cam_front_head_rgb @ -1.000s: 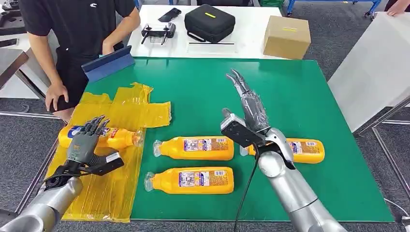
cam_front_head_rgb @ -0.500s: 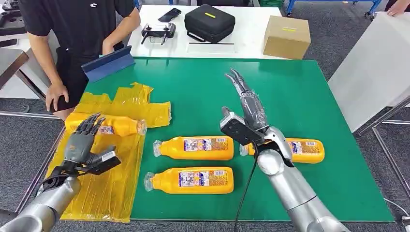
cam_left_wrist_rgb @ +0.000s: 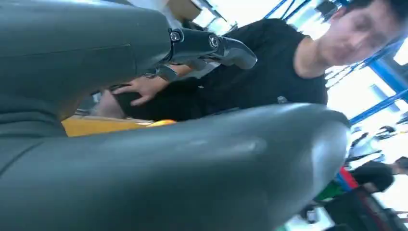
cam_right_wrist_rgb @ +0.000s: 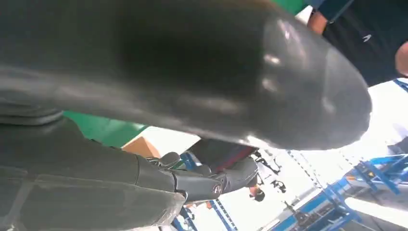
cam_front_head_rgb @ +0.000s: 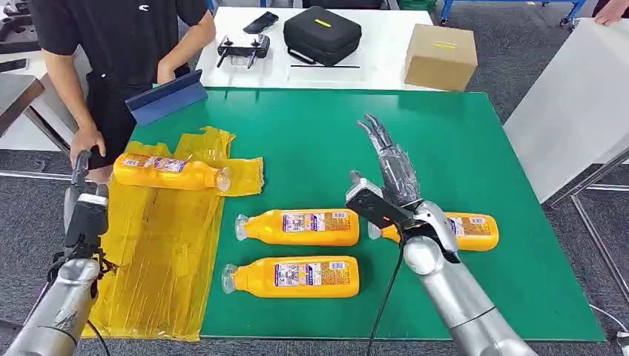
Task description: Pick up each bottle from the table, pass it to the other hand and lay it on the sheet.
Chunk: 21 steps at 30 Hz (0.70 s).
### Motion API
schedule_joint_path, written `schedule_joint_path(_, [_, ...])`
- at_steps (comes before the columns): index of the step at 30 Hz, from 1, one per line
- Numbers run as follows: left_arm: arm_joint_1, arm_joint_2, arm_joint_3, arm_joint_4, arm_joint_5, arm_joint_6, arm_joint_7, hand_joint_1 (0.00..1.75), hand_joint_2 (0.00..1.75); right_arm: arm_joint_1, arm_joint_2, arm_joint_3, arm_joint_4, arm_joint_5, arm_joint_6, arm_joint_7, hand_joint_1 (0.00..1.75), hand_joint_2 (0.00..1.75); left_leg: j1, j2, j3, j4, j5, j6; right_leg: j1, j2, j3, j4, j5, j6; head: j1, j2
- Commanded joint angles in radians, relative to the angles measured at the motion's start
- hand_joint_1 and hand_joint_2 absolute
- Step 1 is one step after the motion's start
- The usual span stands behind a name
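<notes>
Now the bottle on the sheet [cam_front_head_rgb: 169,170] lies free on the far part of the yellow sheet [cam_front_head_rgb: 159,252], its cap toward the green counter [cam_front_head_rgb: 311,133]; one second ago the left hand was resting on it nearer the robot, so the bottle has moved farther away and the hand has let go of it. The left hand [cam_front_head_rgb: 80,167] has drawn back to the left edge of the sheet and is now raised beside the counter, apart from the bottle. It holds nothing; how wide its fingers stand I cannot tell from the head view, though the left wrist view shows the thumb and fingers apart.

The right hand [cam_front_head_rgb: 389,156] has shifted only a little toward the right. It hovers above the green counter with its fingers stretched out and close together, holding nothing.

Three other bottles lie on their sides on the counter: the middle bottle [cam_front_head_rgb: 300,227], the near bottle [cam_front_head_rgb: 293,277] and the right bottle [cam_front_head_rgb: 471,231], partly behind the right arm. A person [cam_front_head_rgb: 111,44] sits at the far left corner.
</notes>
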Motion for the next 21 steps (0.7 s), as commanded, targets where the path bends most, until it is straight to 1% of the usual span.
schedule_joint_path(1, [0.181, -0.165, 0.084, -0.427, 0.225, -0.181, 0.07, 0.0, 0.0, 0.109, -0.067, -0.088, -0.104, 0.107, 0.019, 0.076, 0.0, 0.0, 0.0, -0.002, 0.003, -0.001, -0.001, -0.002, 0.0, -0.003, 0.004, -0.002, -0.001, -0.001, 0.0, 0.0])
schedule_joint_path(2, [0.183, -0.174, 0.075, -0.432, 0.216, -0.174, 0.075, 0.0, 0.0, 0.12, -0.068, -0.096, -0.116, 0.112, 0.022, 0.076, 0.0, 0.0, 0.0, -0.003, 0.002, -0.001, 0.0, -0.001, 0.0, -0.004, 0.002, -0.002, -0.001, -0.001, 0.0, 0.0])
schedule_joint_path(3, [0.183, -0.174, 0.075, -0.432, 0.216, -0.174, 0.075, 0.0, 0.0, 0.12, -0.068, -0.096, -0.116, 0.112, 0.022, 0.076, 0.0, 0.0, 0.0, -0.005, 0.004, 0.0, -0.002, -0.003, 0.0, -0.006, 0.005, -0.002, -0.003, -0.001, 0.0, 0.0])
schedule_joint_path(5, [0.18, -0.169, 0.076, -0.426, 0.217, -0.177, 0.074, 0.0, 0.0, 0.124, -0.063, -0.097, -0.123, 0.117, 0.026, 0.079, 0.0, 0.0, 0.0, -0.005, 0.001, 0.0, -0.001, -0.002, 0.0, -0.005, 0.002, -0.001, -0.002, -0.001, 0.0, 0.0])
schedule_joint_path(6, [0.178, -0.166, 0.077, -0.424, 0.217, -0.178, 0.074, 0.0, 0.0, 0.121, -0.061, -0.098, -0.122, 0.119, 0.028, 0.08, 0.0, 0.0, 0.0, -0.006, 0.003, 0.001, -0.003, -0.003, 0.001, -0.005, 0.004, -0.001, -0.003, -0.002, 0.0, 0.0])
schedule_joint_path(8, [0.176, -0.16, 0.082, -0.422, 0.217, -0.178, 0.074, 0.0, 0.0, 0.118, -0.059, -0.097, -0.121, 0.12, 0.03, 0.08, 0.0, 0.0, 0.0, -0.002, 0.0, 0.001, -0.002, -0.002, 0.001, -0.001, 0.001, -0.001, -0.001, -0.002, 0.0, 0.0])
schedule_joint_path(10, [0.176, -0.16, 0.082, -0.422, 0.217, -0.178, 0.074, 0.0, 0.0, 0.118, -0.059, -0.097, -0.121, 0.12, 0.03, 0.08, 0.0, 0.0, 0.0, -0.001, 0.002, 0.0, -0.002, -0.003, 0.0, -0.001, 0.002, -0.001, -0.001, -0.002, 0.0, 0.0])
schedule_joint_path(12, [0.174, -0.172, 0.09, -0.414, 0.243, -0.209, 0.096, 0.0, 0.0, 0.13, -0.052, -0.111, -0.126, 0.157, 0.029, 0.099, 0.0, 0.0, 0.0, -0.002, 0.003, 0.0, -0.002, -0.004, 0.001, -0.002, 0.003, 0.0, -0.002, -0.003, 0.0, 0.0])
schedule_joint_path(13, [0.182, -0.187, 0.1, -0.426, 0.242, -0.208, 0.099, 0.0, 0.0, 0.156, -0.045, -0.129, -0.147, 0.2, 0.029, 0.12, 0.0, 0.0, 0.0, -0.002, 0.002, 0.0, -0.002, -0.003, 0.001, -0.002, 0.002, -0.001, -0.001, -0.002, 0.0, 0.0])
schedule_joint_path(14, [0.199, -0.201, 0.106, -0.442, 0.24, -0.205, 0.1, 0.0, 0.0, 0.19, -0.048, -0.147, -0.175, 0.213, 0.037, 0.13, 0.0, 0.0, 0.001, -0.002, 0.004, 0.0, -0.003, -0.005, 0.001, -0.003, 0.004, -0.001, -0.002, -0.003, 0.0, 0.0])
schedule_joint_path(16, [0.225, -0.219, 0.117, -0.463, 0.234, -0.198, 0.105, 0.0, 0.0, 0.241, -0.06, -0.18, -0.211, 0.242, 0.033, 0.157, 0.0, 0.0, 0.001, -0.003, 0.003, -0.001, -0.002, -0.003, 0.001, -0.004, 0.004, -0.002, -0.002, -0.002, 0.0, 0.0])
schedule_joint_path(17, [0.236, -0.231, 0.126, -0.473, 0.233, -0.201, 0.115, 0.0, 0.0, 0.275, -0.072, -0.206, -0.236, 0.254, 0.033, 0.165, 0.0, 0.0, 0.001, -0.003, 0.006, -0.001, -0.003, -0.004, 0.001, -0.004, 0.006, -0.002, -0.003, -0.002, 0.0, 0.0])
schedule_joint_path(19, [0.242, -0.238, 0.139, -0.478, 0.227, -0.198, 0.119, 0.0, 0.0, 0.315, -0.079, -0.249, -0.272, 0.277, 0.028, 0.18, 0.0, 0.0, 0.001, -0.004, 0.006, -0.001, -0.004, -0.004, 0.001, -0.005, 0.007, -0.003, -0.004, -0.002, 0.0, 0.0])
schedule_joint_path(20, [0.243, -0.239, 0.149, -0.475, 0.223, -0.199, 0.121, 0.0, 0.0, 0.336, -0.083, -0.276, -0.295, 0.3, 0.036, 0.19, 0.0, 0.0, 0.0, -0.004, 0.003, -0.001, -0.002, -0.002, 0.001, -0.004, 0.003, -0.002, -0.002, -0.001, 0.0, 0.0])
schedule_joint_path(21, [0.244, -0.238, 0.155, -0.477, 0.22, -0.197, 0.121, 0.0, 0.0, 0.346, -0.09, -0.292, -0.306, 0.306, 0.035, 0.195, 0.0, 0.0, 0.001, -0.005, 0.005, 0.0, -0.003, -0.003, 0.001, -0.005, 0.006, -0.002, -0.003, -0.002, 0.0, 0.0])
